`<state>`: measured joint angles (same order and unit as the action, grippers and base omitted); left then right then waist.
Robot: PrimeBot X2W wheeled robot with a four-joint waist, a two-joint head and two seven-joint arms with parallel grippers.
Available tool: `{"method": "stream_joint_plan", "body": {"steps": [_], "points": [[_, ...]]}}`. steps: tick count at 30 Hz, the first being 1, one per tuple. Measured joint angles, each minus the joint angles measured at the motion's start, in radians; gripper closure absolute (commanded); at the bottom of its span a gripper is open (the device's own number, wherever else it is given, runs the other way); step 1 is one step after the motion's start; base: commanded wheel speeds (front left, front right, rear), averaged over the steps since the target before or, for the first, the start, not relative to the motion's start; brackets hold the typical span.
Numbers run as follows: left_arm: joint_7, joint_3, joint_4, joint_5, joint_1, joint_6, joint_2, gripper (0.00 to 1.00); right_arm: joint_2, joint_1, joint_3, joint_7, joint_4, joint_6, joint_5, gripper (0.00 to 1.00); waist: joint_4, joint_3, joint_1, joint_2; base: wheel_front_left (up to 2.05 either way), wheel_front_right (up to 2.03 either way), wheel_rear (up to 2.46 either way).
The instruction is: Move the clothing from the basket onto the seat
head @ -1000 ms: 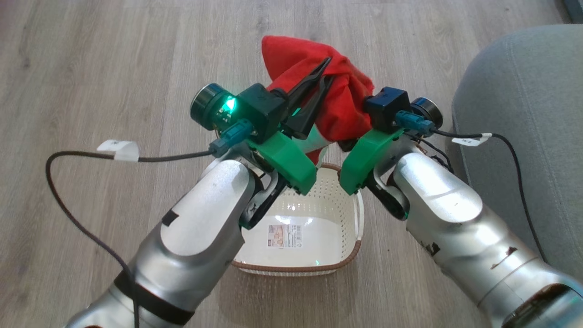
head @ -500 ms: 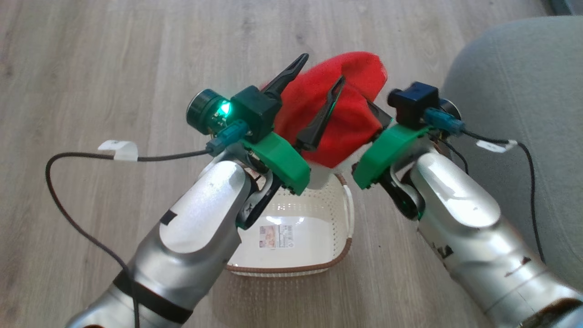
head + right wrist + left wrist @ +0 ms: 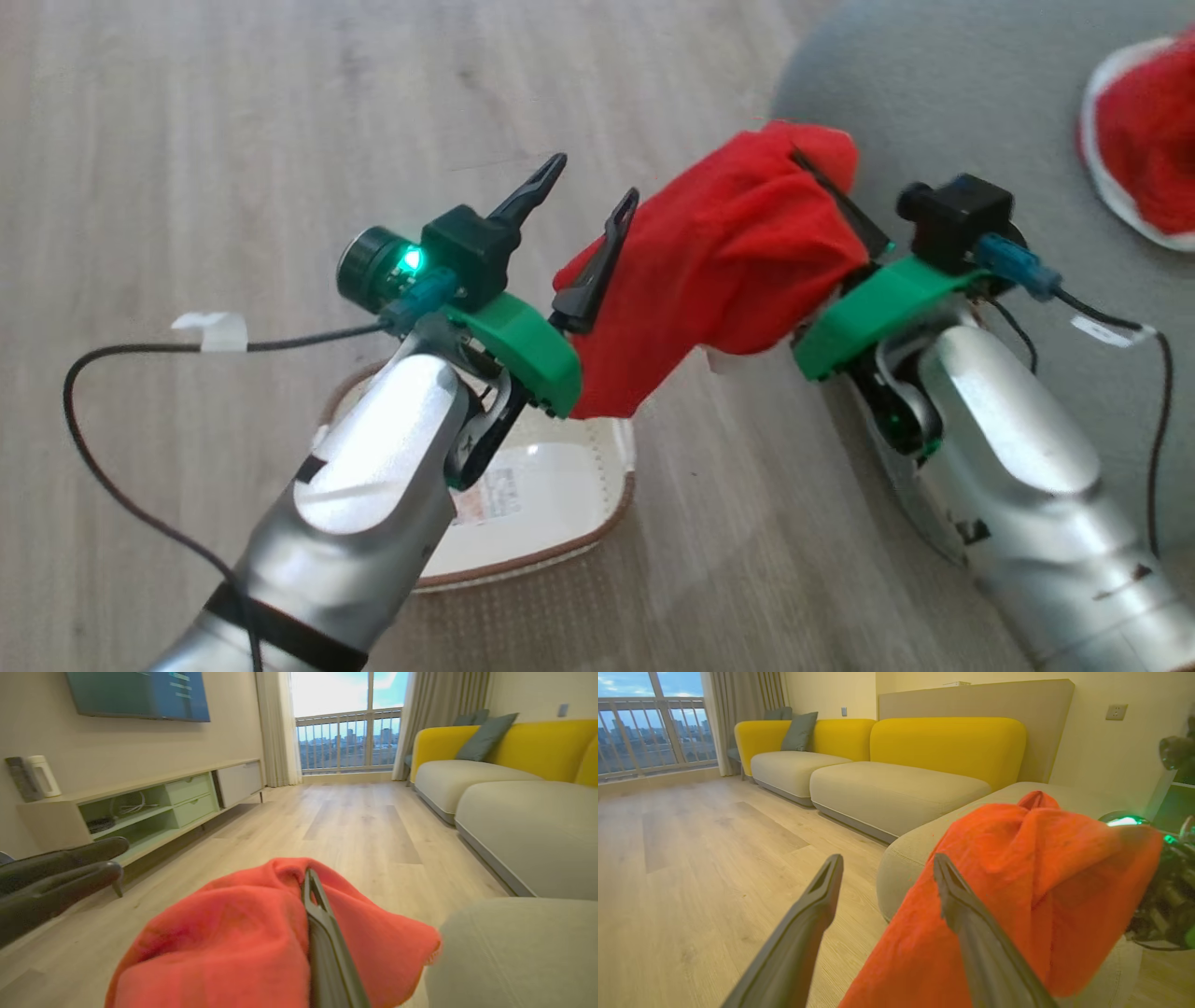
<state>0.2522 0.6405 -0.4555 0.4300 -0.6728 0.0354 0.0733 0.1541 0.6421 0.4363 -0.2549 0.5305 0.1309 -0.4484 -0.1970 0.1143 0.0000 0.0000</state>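
Note:
A red garment point(image 3: 728, 271) hangs bunched in the air between my two grippers, at the seat's edge. My right gripper point(image 3: 814, 166) is shut on it, one dark finger point(image 3: 322, 933) lying across the fabric point(image 3: 233, 952). My left gripper point(image 3: 583, 191) stands open just left of the cloth. In the left wrist view the cloth point(image 3: 1041, 882) rests against the right-hand finger of my open left gripper point(image 3: 887, 858), with nothing between the fingers. A second red garment with white trim point(image 3: 1148, 140) lies on the grey seat point(image 3: 934, 93). The cream basket point(image 3: 560, 551) sits on the floor under my left forearm.
The wood floor point(image 3: 187, 140) spreads to the left and ahead. A black cable point(image 3: 103, 392) loops off my left wrist. Yellow-backed sofas point(image 3: 896, 788) line the wall beyond the seat, and a low TV cabinet point(image 3: 154, 802) stands along the opposite wall.
My left gripper opened and let go of the red garment while the right one shut on it. The garment moved right toward the seat, and the head camera turned right as well.

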Motion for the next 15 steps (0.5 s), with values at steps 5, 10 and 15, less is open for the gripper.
{"method": "stream_joint_plan", "body": {"steps": [5,10,15], "points": [[0.000,-0.026,-0.011,-0.027,0.020,0.007,0.006,0.00,0.010,-0.038,-0.043,0.000,-0.031,0.000,0.009,1.00,-0.087,0.007,0.0000,0.0000,0.00,0.00,0.00],[0.000,-0.052,-0.018,-0.037,0.046,0.014,0.006,0.00,0.009,-0.059,-0.081,0.000,-0.058,0.000,0.021,1.00,-0.176,0.007,0.0000,0.0000,0.00,0.00,0.00],[0.000,-0.073,-0.024,-0.053,0.073,0.014,0.005,0.00,0.008,-0.111,-0.104,0.000,-0.081,0.000,0.030,1.00,-0.265,0.001,0.0000,0.0000,0.00,0.00,0.00]]}}
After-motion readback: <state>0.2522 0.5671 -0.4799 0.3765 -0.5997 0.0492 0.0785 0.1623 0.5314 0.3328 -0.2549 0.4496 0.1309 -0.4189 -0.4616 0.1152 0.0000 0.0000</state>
